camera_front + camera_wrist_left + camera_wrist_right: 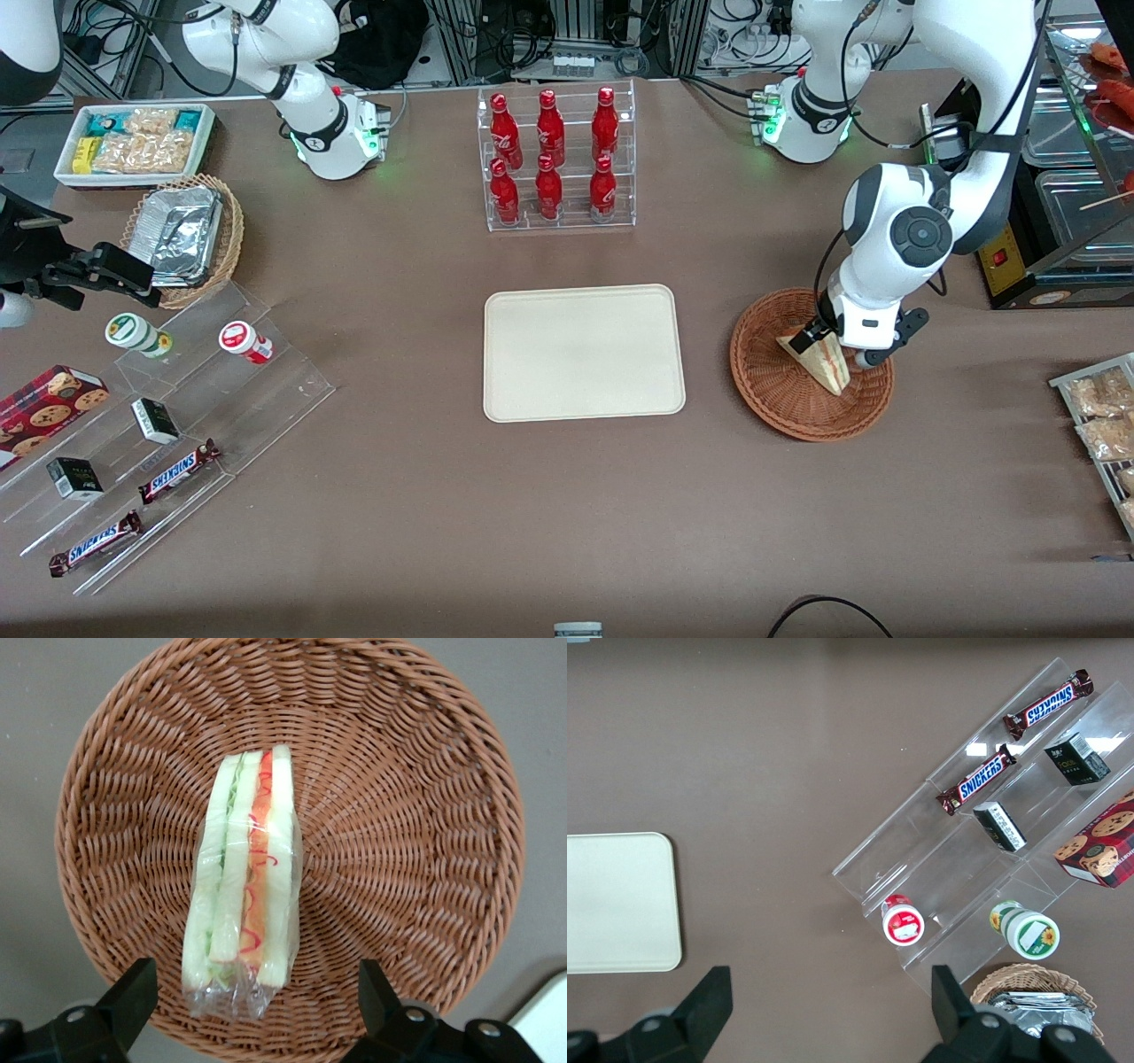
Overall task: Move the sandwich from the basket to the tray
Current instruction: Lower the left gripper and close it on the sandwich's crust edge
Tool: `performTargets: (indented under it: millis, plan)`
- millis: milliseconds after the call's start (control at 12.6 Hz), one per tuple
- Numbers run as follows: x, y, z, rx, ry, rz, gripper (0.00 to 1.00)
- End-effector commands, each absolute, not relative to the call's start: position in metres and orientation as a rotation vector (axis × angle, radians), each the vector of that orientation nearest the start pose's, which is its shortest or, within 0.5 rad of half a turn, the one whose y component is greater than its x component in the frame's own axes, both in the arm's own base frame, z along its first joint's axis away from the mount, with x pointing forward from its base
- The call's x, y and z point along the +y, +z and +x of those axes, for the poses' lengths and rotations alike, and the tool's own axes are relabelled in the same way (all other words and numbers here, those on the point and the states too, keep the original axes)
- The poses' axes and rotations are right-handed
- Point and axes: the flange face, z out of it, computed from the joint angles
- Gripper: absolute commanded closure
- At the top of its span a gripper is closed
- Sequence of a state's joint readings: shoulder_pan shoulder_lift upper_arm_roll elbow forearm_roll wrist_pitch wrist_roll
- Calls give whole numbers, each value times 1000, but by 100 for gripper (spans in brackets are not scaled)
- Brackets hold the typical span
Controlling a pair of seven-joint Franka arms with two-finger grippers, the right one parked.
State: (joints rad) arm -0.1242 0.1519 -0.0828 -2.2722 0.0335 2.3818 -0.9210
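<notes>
- I see even, bright overhead light with soft, short shadows under the tray point(585, 353).
- Glare sits on the foil containers point(182, 232) and red bottles point(551, 155).
- My gripper point(257, 997) fingers look dark, slightly soft; the sandwich point(244, 877) is sharp.

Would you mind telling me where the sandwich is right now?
The sandwich lies in the basket, toward the working arm's end of the table beside the tray. The gripper hovers over it, jaws open.

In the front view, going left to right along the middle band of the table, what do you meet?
Acrylic step display → tray → basket holding the sandwich, with the left arm's pincer open over the sandwich.
</notes>
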Motion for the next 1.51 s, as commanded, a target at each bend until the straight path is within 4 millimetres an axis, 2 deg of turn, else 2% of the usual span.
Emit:
performTargets:
  millis: [0,558,637,717,796,876,956,1035,1195,1274,1434]
  plan:
    - [-105,281,520,-1115,35,-2903,0]
    - [-89,255,523,-1224,55,-2849,3]
    - [-89,253,523,-1271,58,-2826,9]
    - [-90,253,522,-1310,56,-2807,21]
    - [-92,253,523,-1349,55,-2788,45]
    - [-94,251,522,-1373,60,-2773,63]
    - [-94,252,522,-1381,61,-2767,77]
    - [-95,255,522,-1375,59,-2771,85]
    - [-97,268,530,-1361,50,-2781,89]
    - [-99,285,540,-1344,77,-2769,89]
    - [-104,318,555,-1123,167,-2806,91]
